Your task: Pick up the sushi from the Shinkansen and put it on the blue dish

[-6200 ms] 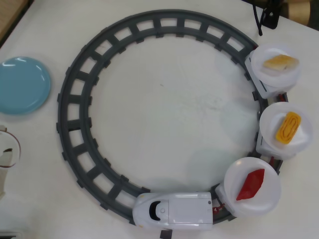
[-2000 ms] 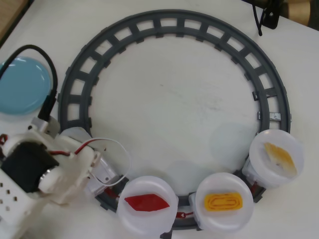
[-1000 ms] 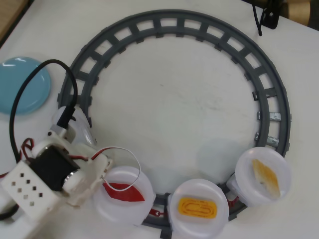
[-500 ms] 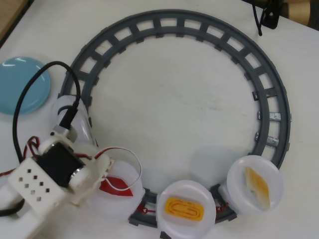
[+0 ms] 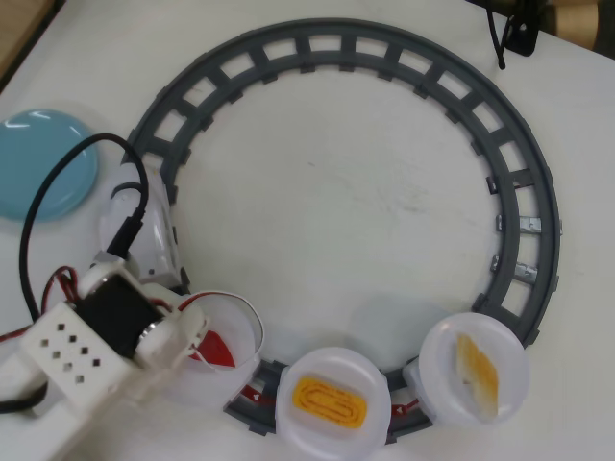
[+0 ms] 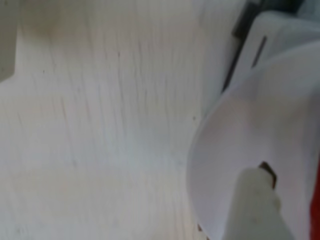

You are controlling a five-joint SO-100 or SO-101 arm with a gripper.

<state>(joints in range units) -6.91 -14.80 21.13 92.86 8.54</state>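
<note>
White tabletop, pale and bare apart from a grey circular toy track (image 5: 500,173) that fills most of the overhead view; a strip of wood-coloured surface shows at the far left corner.

Shinkansen (image 5: 144,226) sits on the left arc of the track, partly under the arm and its black cable (image 5: 58,192). Behind it, along the near arc, ride its round white plates. Nearest plate (image 5: 240,322) to the engine carries the sushi (image 5: 219,348), a red piece only partly visible beneath the arm's white body. Middle plate (image 5: 332,401) holds the yellow spiral-marked roll (image 5: 330,401); last plate (image 5: 476,370) holds the pale orange-white piece (image 5: 478,370). Neither is the target.

Blue dish (image 5: 43,163) lies off the track at far left, empty, just beyond the train. Placement makes sense: short carry from first plate to dish.

Gripper (image 5: 197,331) is low over the first plate, positioned above the red piece, presumably to approach from above since the piece lies flat. In the wrist view one pale fingertip (image 6: 255,200) hangs over the plate's white surface, with a sliver of red at the right edge. The other finger shows at the top left edge, blurred; the jaws are spread, but I cannot tell whether they touch the sushi.

Judgement: reach stage, grasp not yet confirmed. Risk: thin glossy piece may slide on the plate, or the plate may tip.
</note>
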